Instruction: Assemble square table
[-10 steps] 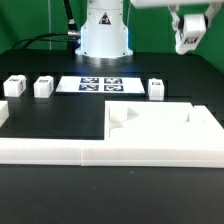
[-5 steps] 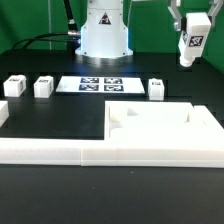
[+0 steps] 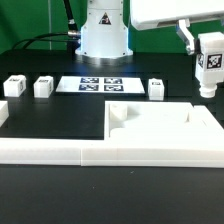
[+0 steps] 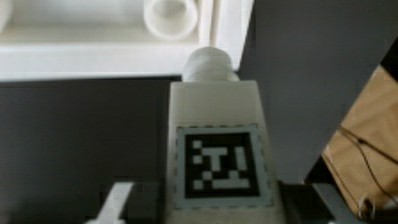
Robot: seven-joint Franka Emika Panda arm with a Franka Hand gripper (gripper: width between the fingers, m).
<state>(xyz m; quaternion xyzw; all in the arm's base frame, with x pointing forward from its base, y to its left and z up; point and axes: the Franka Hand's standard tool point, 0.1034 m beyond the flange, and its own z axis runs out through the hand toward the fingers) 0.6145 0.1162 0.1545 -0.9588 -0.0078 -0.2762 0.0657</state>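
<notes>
The big white square tabletop (image 3: 160,125) lies at the exterior view's right, behind the long white rail. In the wrist view its rim and a round corner hole (image 4: 169,18) show beyond the held leg. My gripper (image 3: 206,55) is high above the tabletop's right edge, shut on a white tagged leg (image 3: 210,60) that hangs upright with its peg down. In the wrist view the leg (image 4: 219,130) fills the middle, tag facing the camera, between my fingers (image 4: 121,205). Three more legs lie on the table: two at the left (image 3: 15,86) (image 3: 43,87) and one (image 3: 157,89) behind the tabletop.
The marker board (image 3: 100,85) lies in front of the robot base (image 3: 104,35). The long white border rail (image 3: 100,152) runs across the front. A white piece (image 3: 3,113) stands at the far left edge.
My gripper with the leg has moved toward the exterior view's right and lower, and the leg now hangs upright with its tag facing the camera.
</notes>
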